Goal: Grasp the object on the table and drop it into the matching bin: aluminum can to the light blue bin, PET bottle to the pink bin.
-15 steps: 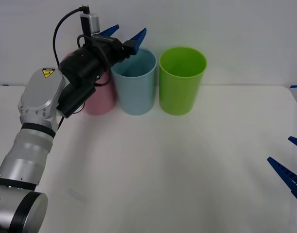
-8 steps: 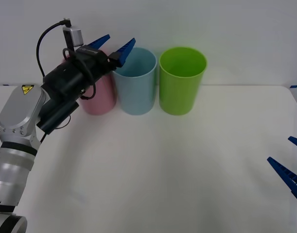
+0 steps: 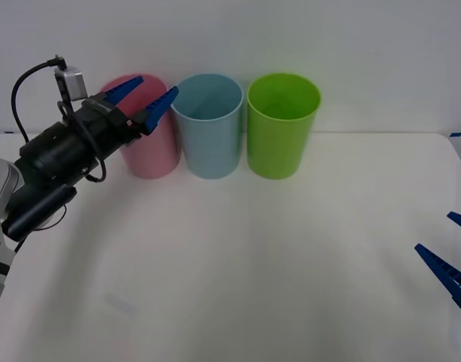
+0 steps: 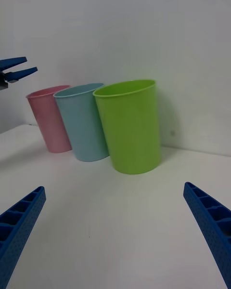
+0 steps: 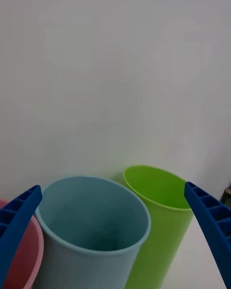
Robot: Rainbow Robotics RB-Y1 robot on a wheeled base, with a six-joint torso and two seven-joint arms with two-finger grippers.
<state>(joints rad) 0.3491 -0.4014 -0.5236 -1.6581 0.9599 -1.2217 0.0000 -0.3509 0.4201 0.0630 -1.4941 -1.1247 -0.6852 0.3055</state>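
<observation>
The aluminum can is out of view, and so is any PET bottle. The light blue bin (image 3: 211, 139) (image 4: 84, 125) (image 5: 91, 255) stands at the back of the white table (image 3: 253, 256), with the pink bin (image 3: 153, 154) (image 4: 50, 120) (image 5: 26, 265) touching it on its left. My left gripper (image 3: 153, 87) (image 5: 113, 190) (image 4: 14, 70) hangs open with nothing in it, at rim height over the pink bin's front and pointing toward the blue one. My right gripper (image 3: 434, 231) (image 4: 114, 188) is held open well above the table's right edge.
A lime green bin (image 3: 283, 132) (image 4: 130, 125) (image 5: 163, 216) stands just right of the blue one. A plain white wall rises behind the three bins. The table's wide front and middle lie flat and white.
My left arm has drawn back to the left and down, from the blue bin's rim to the pink bin's front. Its gripper stayed open. The right arm has not moved.
</observation>
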